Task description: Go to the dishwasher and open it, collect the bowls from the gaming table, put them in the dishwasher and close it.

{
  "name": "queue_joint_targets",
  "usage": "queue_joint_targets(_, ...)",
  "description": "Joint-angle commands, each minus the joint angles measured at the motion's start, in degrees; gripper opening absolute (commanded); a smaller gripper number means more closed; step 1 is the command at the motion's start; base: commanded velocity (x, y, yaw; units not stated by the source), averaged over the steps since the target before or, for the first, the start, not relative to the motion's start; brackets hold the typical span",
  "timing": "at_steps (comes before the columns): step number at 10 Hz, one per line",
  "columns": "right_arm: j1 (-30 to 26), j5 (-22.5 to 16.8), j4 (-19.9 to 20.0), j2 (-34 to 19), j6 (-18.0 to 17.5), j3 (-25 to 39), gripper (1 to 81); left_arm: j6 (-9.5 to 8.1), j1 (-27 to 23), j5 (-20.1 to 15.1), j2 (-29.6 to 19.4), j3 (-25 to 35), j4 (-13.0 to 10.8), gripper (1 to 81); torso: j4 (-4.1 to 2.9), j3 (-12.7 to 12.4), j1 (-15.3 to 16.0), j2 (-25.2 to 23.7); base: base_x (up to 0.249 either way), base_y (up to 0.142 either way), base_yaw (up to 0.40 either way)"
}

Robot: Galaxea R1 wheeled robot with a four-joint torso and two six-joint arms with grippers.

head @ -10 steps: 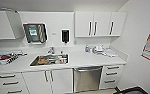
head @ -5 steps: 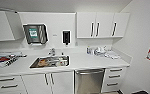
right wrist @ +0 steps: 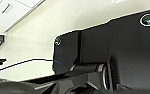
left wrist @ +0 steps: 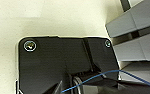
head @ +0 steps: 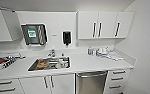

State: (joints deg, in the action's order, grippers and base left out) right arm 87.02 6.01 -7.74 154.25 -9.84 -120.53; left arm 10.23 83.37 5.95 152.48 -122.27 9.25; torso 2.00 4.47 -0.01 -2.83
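— One thing matters for now: where is the dishwasher (head: pixel 91 82) sitting?

— It is sitting under the counter (head: pixel 91 64), shut, just to the right of the sink (head: pixel 49 63) and its white cabinet doors (head: pixel 59 84), with a stack of drawers (head: pixel 118 78) on its far side. It is lying ahead of the robot and a little right of the middle of the head view.

— And the handle?

— The bar handle (head: pixel 91 74) is running level along the top edge of the steel front, so I am guessing any pull will need to come straight back toward the robot, gripping across that bar.

— Which arm is nearer?

— Judging by the offset alone, the right one is looking the better placed, but no arm is reaching into the head view, so that is a guess.

— How are the arms posed?

— Both wrist cameras are looking past their own dark plates at pale floor, which suggests the arms are hanging low at the robot's sides.

— Grippers?

— I cannot tell; neither wrist view is showing me whether they are parted, closed, or carrying anything.
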Motion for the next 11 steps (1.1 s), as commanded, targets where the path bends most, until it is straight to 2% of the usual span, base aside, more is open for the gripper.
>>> queue_joint_targets(1,-2.15,-2.85,-0.87,-1.02,0.17,1.1,81.1,-0.12,-2.55,-3.31,-1.12,1.07,0.42,81.1,0.0,0.0,0.01,0.0,0.135,0.0,0.0)
queue_joint_targets(11,-2.41,-2.85,-0.87,-0.14,0.17,0.4,81.1,-0.12,-2.38,-3.4,-1.12,0.8,0.42,81.1,0.0,0.0,0.01,0.0,0.134,0.0,0.0)
